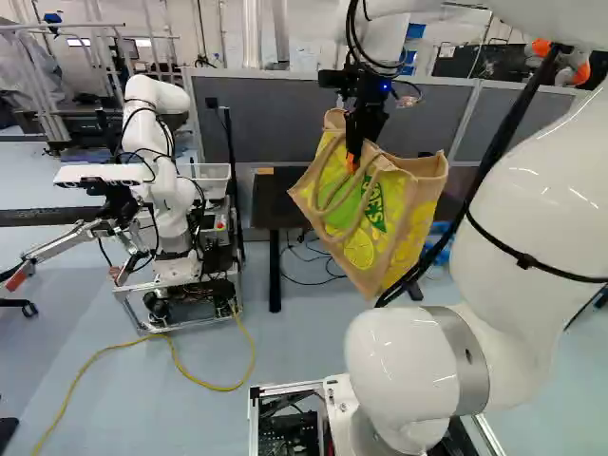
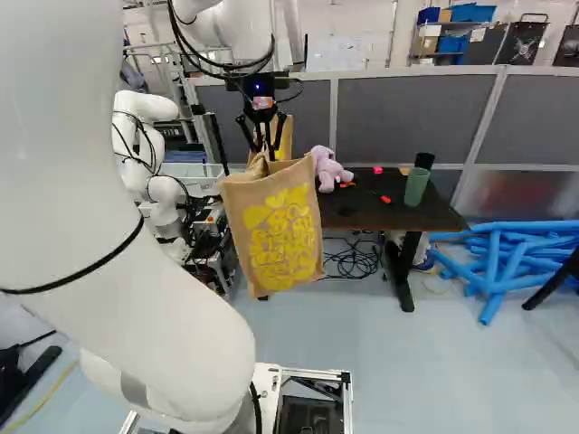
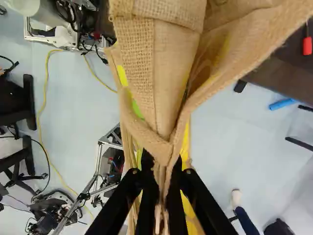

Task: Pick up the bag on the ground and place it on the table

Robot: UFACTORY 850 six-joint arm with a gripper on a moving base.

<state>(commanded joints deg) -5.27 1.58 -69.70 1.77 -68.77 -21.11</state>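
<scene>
We have one pincer [image 2: 270,154], its two fingers clamped on one bag [image 2: 279,231], which hangs in the air near one bench [image 2: 362,213]. On this bench we count one soft toy [image 2: 331,171] and one green cup [image 2: 416,186].

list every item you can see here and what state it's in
end effector: shut on the bag
bag: hanging in the air, off the floor, not on the table
table: standing, with things on top
stuffed toy: resting on the table
green cup: upright on the table
blue tubes: piled loosely on the floor
yellow cable: lying curved on the floor
</scene>
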